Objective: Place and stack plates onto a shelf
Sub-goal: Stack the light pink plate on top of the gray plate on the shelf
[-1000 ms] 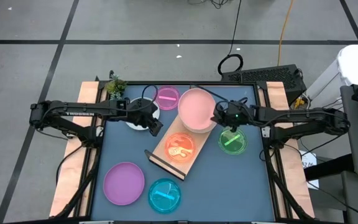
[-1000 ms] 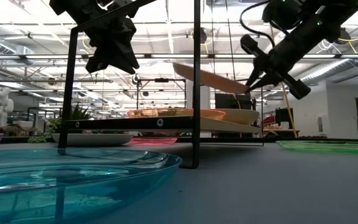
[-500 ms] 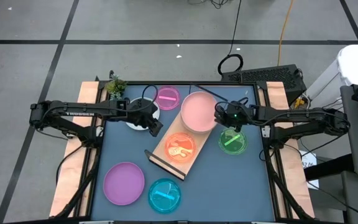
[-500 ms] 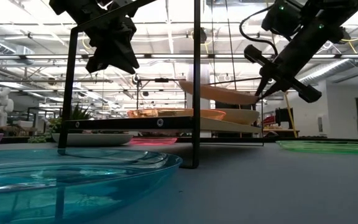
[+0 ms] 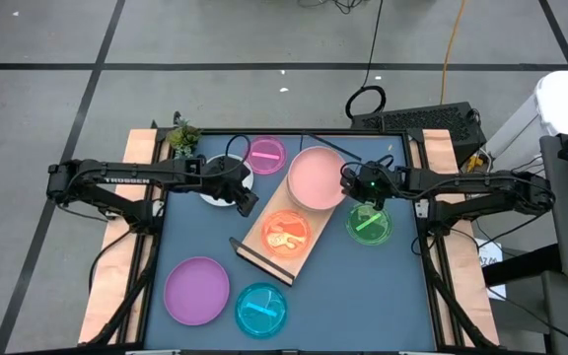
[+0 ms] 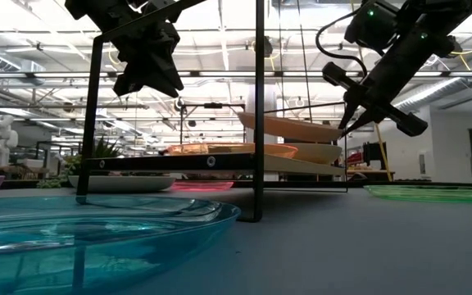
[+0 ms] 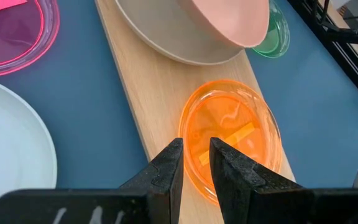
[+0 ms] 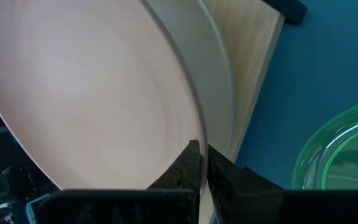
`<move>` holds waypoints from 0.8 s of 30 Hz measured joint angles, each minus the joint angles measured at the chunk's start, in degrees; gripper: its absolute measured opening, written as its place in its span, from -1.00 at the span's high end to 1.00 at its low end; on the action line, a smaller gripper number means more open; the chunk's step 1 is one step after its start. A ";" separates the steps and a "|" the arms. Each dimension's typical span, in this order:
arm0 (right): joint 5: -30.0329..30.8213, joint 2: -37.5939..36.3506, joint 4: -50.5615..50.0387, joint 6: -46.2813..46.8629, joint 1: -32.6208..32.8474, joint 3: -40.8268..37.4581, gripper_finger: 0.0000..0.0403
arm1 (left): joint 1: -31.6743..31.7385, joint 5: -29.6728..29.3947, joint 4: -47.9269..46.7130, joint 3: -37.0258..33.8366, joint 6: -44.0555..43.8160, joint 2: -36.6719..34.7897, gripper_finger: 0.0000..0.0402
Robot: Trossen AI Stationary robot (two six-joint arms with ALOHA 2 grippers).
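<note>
The shelf (image 5: 253, 243), a light-wood board with black frame ends, lies slantwise mid-table. On it sit an orange plate (image 5: 286, 232) and a beige plate (image 7: 166, 37). A salmon pink plate (image 5: 314, 177) hangs close over the beige one, with my right gripper (image 5: 346, 183) shut on it. My left gripper (image 5: 251, 205) hovers above the shelf's left side, open by a narrow gap, with nothing between its fingers (image 7: 173, 163). A pale white plate (image 5: 223, 183) lies on the table under the left arm. My right gripper pinches the salmon pink plate's rim (image 8: 190, 132) on the side toward the table's right, one finger over the rim and one under it. The fingers come slanting down from the right. The plate is nearly level; whether it touches the beige plate below, I cannot tell.
On the blue mat lie a pink translucent plate (image 5: 265, 153) at the far side, a green one (image 5: 369, 224) right of the shelf, and a purple (image 5: 196, 289) and a blue one (image 5: 261, 309) near the front. A small plant (image 5: 181, 136) stands at the far left corner.
My right gripper has tipped downward and sunk a little, still shut on the salmon pink plate. The plate, steeply tilted before with its far-left edge high, has come down to nearly level, close over the beige plate.
</note>
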 joint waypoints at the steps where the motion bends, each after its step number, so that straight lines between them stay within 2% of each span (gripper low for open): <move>1: 0.00 0.00 -0.07 0.06 0.00 0.00 0.98 | 0.01 0.00 0.00 0.00 0.00 0.00 0.59; 17: 0.00 0.00 -0.09 -0.21 0.00 0.00 0.97 | 0.00 0.11 -0.59 0.00 -1.46 0.00 0.59; 24: 0.00 0.00 -0.08 -0.52 0.02 0.00 0.75 | -0.40 0.25 -0.59 0.00 -1.88 0.00 0.59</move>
